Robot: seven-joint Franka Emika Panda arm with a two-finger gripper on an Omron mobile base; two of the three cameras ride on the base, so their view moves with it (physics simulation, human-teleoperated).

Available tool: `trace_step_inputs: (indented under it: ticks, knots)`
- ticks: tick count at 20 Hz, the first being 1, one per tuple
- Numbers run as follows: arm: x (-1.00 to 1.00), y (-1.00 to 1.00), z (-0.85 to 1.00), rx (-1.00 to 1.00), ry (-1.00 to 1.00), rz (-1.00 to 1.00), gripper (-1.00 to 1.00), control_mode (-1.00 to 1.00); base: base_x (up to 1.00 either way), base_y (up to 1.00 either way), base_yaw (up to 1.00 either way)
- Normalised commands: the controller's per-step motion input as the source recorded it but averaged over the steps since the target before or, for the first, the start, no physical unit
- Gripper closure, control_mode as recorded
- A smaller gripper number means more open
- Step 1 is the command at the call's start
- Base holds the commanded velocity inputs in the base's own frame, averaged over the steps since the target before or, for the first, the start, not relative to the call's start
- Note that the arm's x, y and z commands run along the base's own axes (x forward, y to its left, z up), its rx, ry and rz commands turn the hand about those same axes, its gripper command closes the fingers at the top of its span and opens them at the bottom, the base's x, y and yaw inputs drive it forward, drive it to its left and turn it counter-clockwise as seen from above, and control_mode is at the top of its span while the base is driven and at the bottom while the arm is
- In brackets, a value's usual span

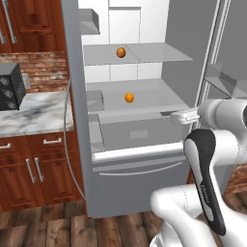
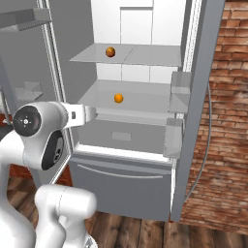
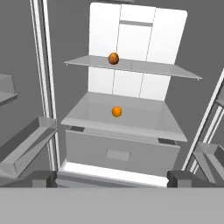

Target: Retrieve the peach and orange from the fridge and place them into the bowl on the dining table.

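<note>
The fridge [image 1: 140, 183] [image 2: 121, 189] [image 3: 118, 148] stands with both doors open. On its upper shelf rests the dull reddish-tan peach [image 1: 120, 52] [image 2: 110, 52] [image 3: 113, 58]. The bright orange [image 1: 129, 98] [image 2: 118, 98] [image 3: 116, 112] lies one shelf lower, near the middle. My gripper [image 1: 177, 116] [image 2: 93, 114] [image 3: 112, 178] hovers in front of the fridge opening at about the lower shelf's height. It is open, holds nothing, and points inward, well short of both fruits. The bowl and the dining table are out of view.
Door bins [image 2: 180, 92] [image 3: 26, 144] jut from the open doors on both sides of the opening. A closed drawer [image 3: 118, 155] sits below the lower shelf. A marble counter [image 1: 34, 113] with a black appliance [image 1: 12, 87] lies left; a brick wall [image 2: 223, 121] lies right.
</note>
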Motion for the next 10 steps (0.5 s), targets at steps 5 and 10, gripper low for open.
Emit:
trace_step_inputs:
  ticks: [5,10]
  knots:
    - [-0.04,-0.10,-0.03,0.01,0.00,-0.03,-1.00,-1.00,0.00,0.00,0.00]
    - [0.06,0.00,0.00,0.00,0.00,-0.01,-1.00,-1.00,0.00,0.00,0.00]
